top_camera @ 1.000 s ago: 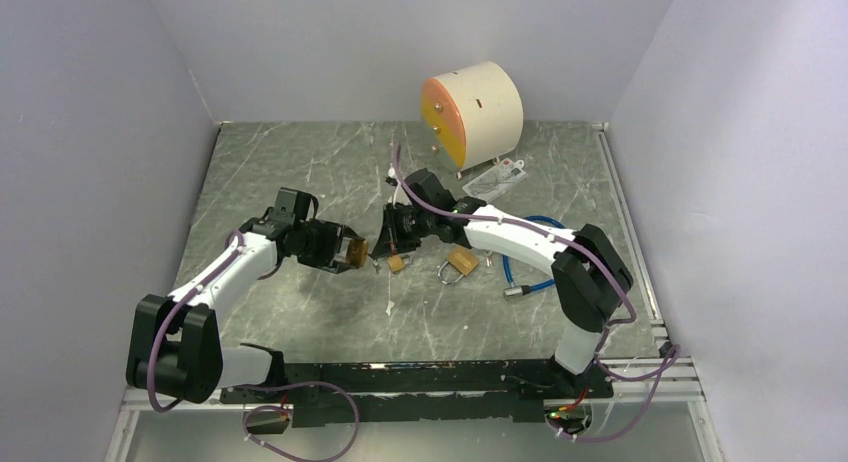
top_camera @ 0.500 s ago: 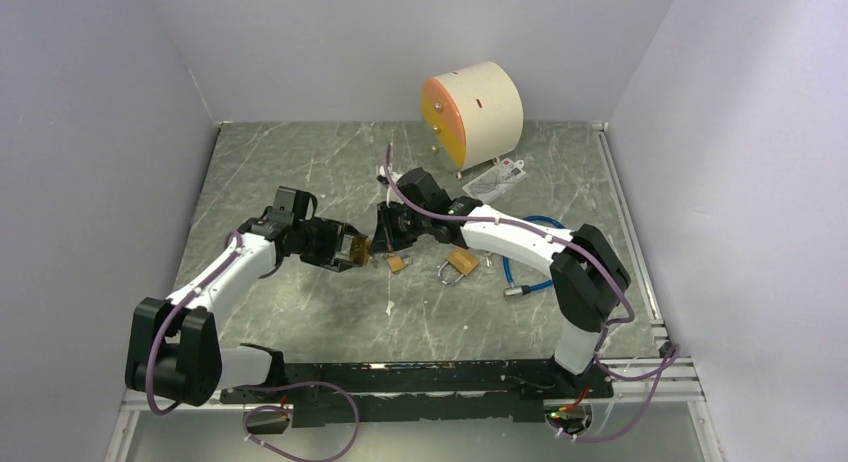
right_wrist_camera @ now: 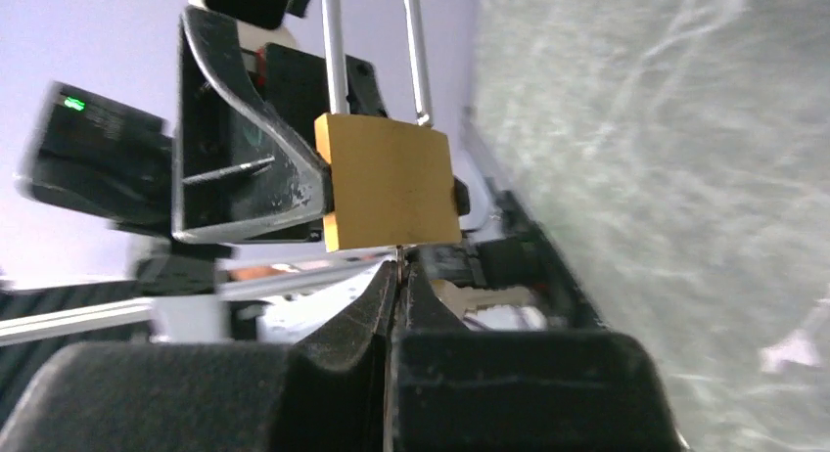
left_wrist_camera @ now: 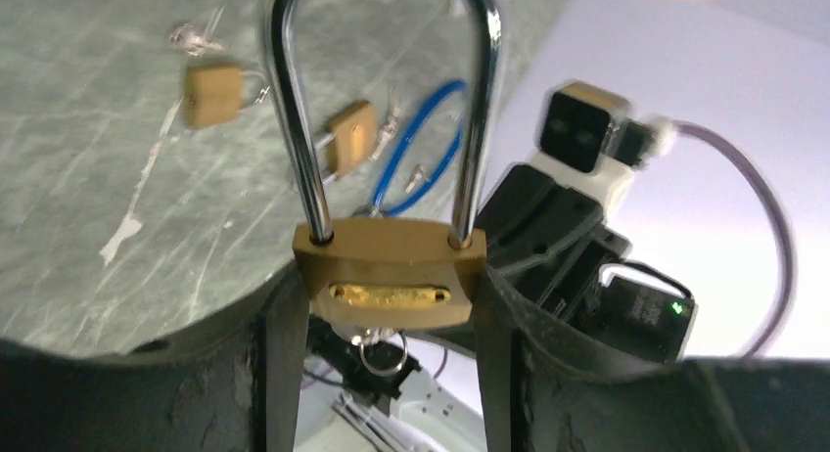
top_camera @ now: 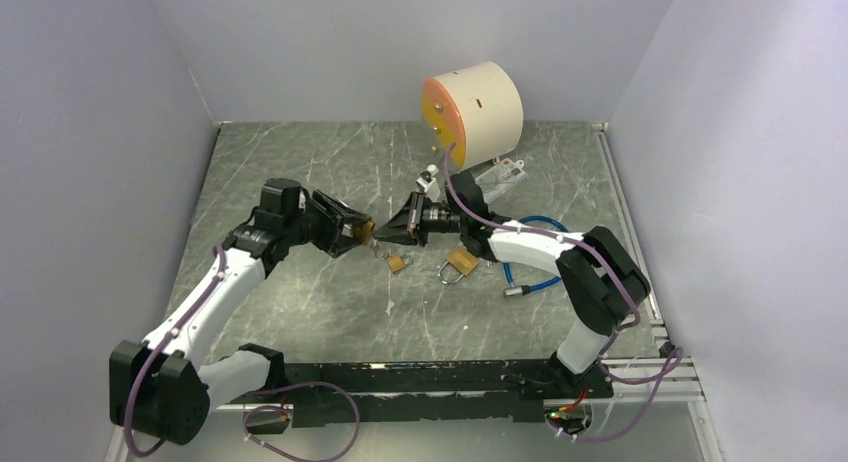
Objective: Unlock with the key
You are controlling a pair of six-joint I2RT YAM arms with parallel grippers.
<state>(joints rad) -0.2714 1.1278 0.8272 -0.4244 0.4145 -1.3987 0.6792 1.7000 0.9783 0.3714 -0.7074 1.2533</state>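
Two claws meet above the table point(top_camera: 300, 162). The left claw point(left_wrist_camera: 390, 305) clamps the brass body of the padlock point(left_wrist_camera: 390, 271) between its fingers point(left_wrist_camera: 284, 344). The steel hoop points back toward the wrist and the keyhole face is turned toward the right claw point(right_wrist_camera: 396, 276). The right claw is pinched tight on the key point(left_wrist_camera: 376, 327), whose tip touches the padlock's underside; whether it has entered cannot be told.

Judged handling:
- **Padlock:** dense, rigid and smooth-sided, so apt to twist when the key turns. Hold it by the flat sides.
- **Key:** thin and stiff. Hold it by its head.

Beyond the left claw's fingertips lie a small padlock point(left_wrist_camera: 213, 93), another lock point(left_wrist_camera: 349, 136) and a blue cable point(left_wrist_camera: 421, 144).
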